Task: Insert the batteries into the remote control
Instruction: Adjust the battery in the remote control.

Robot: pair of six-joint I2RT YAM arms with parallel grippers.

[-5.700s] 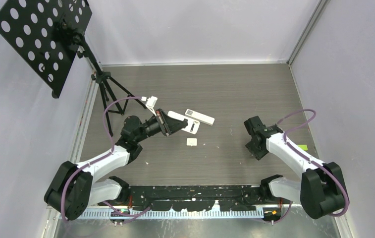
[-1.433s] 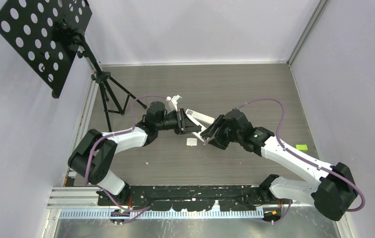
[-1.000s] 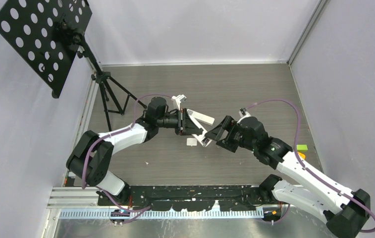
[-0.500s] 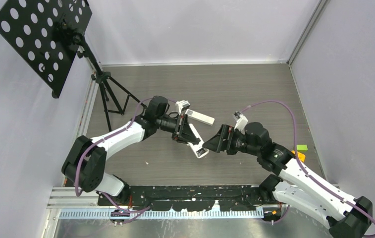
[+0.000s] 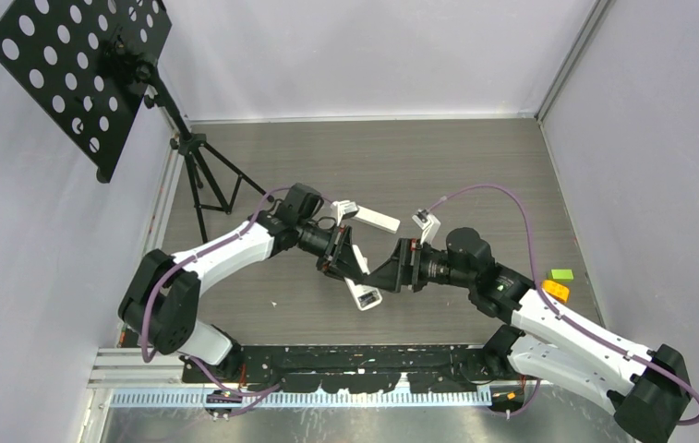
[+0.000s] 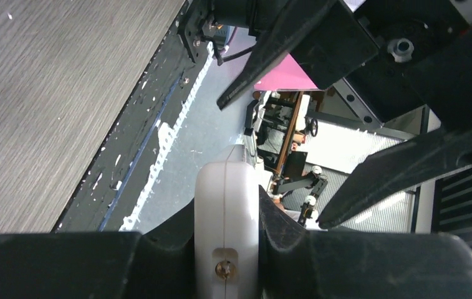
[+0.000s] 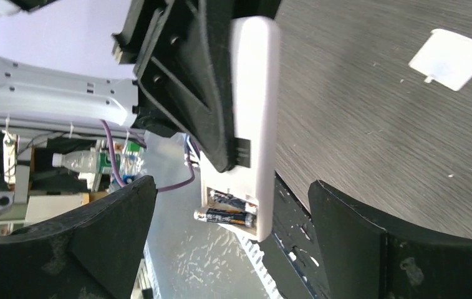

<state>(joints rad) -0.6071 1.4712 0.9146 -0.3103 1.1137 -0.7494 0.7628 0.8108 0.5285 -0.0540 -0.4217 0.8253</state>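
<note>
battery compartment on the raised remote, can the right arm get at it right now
Probably yes. The left claw holds the remote raised with its open battery compartment end sticking out, and the right claw, open, faces it with nothing between.

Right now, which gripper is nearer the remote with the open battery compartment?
Left: the left gripper clamps the remote; the right gripper is open around its battery end, not touching.
</note>
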